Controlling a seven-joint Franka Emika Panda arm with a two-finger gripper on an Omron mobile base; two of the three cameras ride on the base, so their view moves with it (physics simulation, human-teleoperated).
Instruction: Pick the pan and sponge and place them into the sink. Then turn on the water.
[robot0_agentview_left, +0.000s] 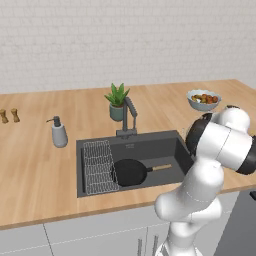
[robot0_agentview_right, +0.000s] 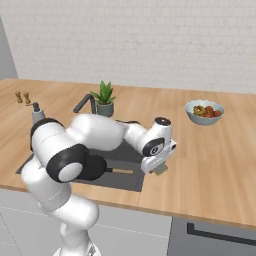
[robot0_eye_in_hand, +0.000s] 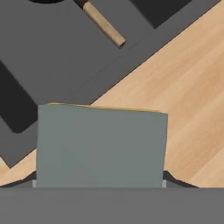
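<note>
Sponge (robot0_eye_in_hand: 101, 146) in claw (robot0_eye_in_hand: 100, 183), beside sink (robot0_eye_in_hand: 52, 65) rim.

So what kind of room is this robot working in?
A kitchen, by the look of it: a dark sink with a faucet set in a long wooden counter, and a bowl of fruit nearby.

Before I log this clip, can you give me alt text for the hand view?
A grey-green sponge with a thin yellow edge sits between the gripper fingertips, close to the camera, over the wooden counter at the edge of the dark grey sink. Beyond it, the light wooden handle of the pan lies inside the basin.
</note>
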